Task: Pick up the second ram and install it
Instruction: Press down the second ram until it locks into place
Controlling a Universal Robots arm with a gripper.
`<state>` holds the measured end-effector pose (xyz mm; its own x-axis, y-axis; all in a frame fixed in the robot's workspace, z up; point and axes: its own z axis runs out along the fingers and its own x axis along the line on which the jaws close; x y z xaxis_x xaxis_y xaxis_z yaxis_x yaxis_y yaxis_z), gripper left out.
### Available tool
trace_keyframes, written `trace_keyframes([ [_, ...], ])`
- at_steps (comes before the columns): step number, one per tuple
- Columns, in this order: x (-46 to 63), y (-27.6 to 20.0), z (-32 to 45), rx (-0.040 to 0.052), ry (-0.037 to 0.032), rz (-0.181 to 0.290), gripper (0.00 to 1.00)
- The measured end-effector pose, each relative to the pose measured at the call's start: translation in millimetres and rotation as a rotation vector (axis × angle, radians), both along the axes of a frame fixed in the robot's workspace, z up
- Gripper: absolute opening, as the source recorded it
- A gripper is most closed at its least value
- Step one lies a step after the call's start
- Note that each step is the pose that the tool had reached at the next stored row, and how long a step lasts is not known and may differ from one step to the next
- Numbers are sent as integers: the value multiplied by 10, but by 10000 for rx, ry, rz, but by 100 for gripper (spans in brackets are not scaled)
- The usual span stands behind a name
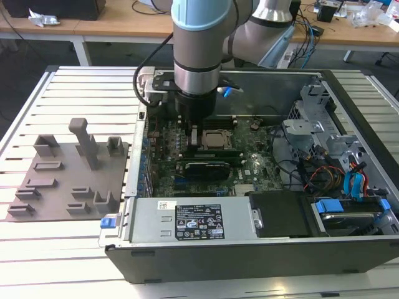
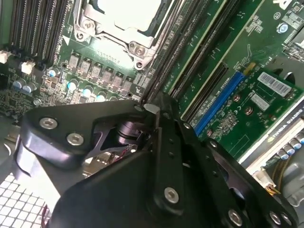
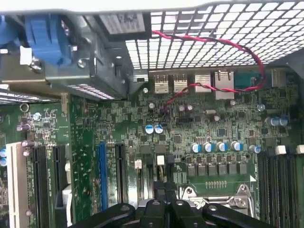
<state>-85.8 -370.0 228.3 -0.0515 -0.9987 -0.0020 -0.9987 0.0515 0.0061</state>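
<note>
A slatted white tabletop (image 1: 75,87) carried an open black computer case (image 1: 249,249), with wooden desks and cables behind it toward twelve o'clock in the exterior view. A grey fixture plate (image 1: 68,180) with raised blocks lay at nine o'clock of the case, just beside its wall. The arm reached down inside the case over the green motherboard (image 1: 249,171), its claw (image 2: 152,111) low by the memory slots (image 2: 190,61) beside the square CPU socket (image 1: 215,140). The claw's fingers looked drawn close together, though whether they pinched the second ram could not be told; the stick itself could not be made out. The case walls, drive cage (image 1: 318,124) and power supply (image 1: 187,218) left open space around the arm.
</note>
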Motion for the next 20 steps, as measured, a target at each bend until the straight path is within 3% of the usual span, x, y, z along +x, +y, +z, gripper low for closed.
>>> trace_keyframes([
  [4,12,2,6,15,-7,-2,10],
  [5,67,2,13,11,4,-2,10],
  [9,391,0,17,2,175,0,10],
  [12,584,3,22,4,234,-1,10],
  [14,598,5,119,2,235,0,10],
  [17,599,6,380,3,235,0,10],
  [18,599,6,515,2,236,0,10],
  [19,599,6,593,2,235,0,10],
  [20,599,7,621,3,235,1,10],
])
